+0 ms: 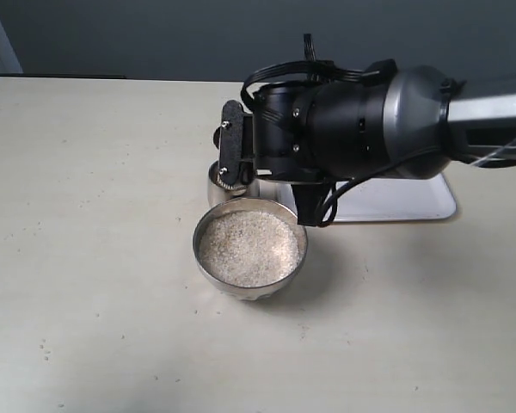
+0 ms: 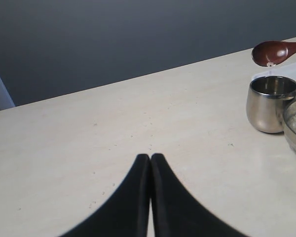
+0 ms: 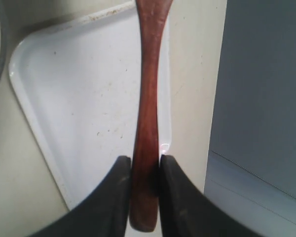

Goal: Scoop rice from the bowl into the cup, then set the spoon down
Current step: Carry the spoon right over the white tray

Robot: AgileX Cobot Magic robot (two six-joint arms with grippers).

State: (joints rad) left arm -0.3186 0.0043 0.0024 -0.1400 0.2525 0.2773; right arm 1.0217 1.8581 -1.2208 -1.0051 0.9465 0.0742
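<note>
Nearest the exterior camera, the wide round shiny steel bowl (image 1: pixel 249 293) sits on the pale cream tabletop (image 1: pixel 86 301). It is filled close to its rim with the off-white granular rice (image 1: pixel 248 248) — plenty there to scoop, and placed so the spoon needs only a short trip to the next vessel. Just behind the bowl stands the small rounded steel cup (image 2: pixel 271 104); whether the 2 touch I cannot tell, and the arm hides most of the cup in the exterior view. The left wrist view shows its inside dark, so I cannot say whether any grains lie in it.

Above the cup's rim, not touching it, hangs the oval head of the slender reddish-brown glossy wooden spoon (image 2: pixel 272 52). It looks tipped toward the cup, which I judge to be the pouring step. A pale speck at its lower lip may be grains, but it is too small to tell.

The right gripper (image 3: pixel 147 165) pinches the spoon's thin handle near its end between 2 black fingers. That far-back hold puts the bulky wrist clear of both vessels while the head reaches across.

Beyond, under the arm, lies a flat white rectangular tray (image 1: pixel 413 202), probably where the spoon is meant to be laid.

Off to the side, the left gripper (image 2: pixel 150 160) has its 2 fingers pressed together on nothing, high over bare table and well apart from the cup — out of the working arm's way. A dark grey wall (image 1: pixel 155 34) closes the scene.
</note>
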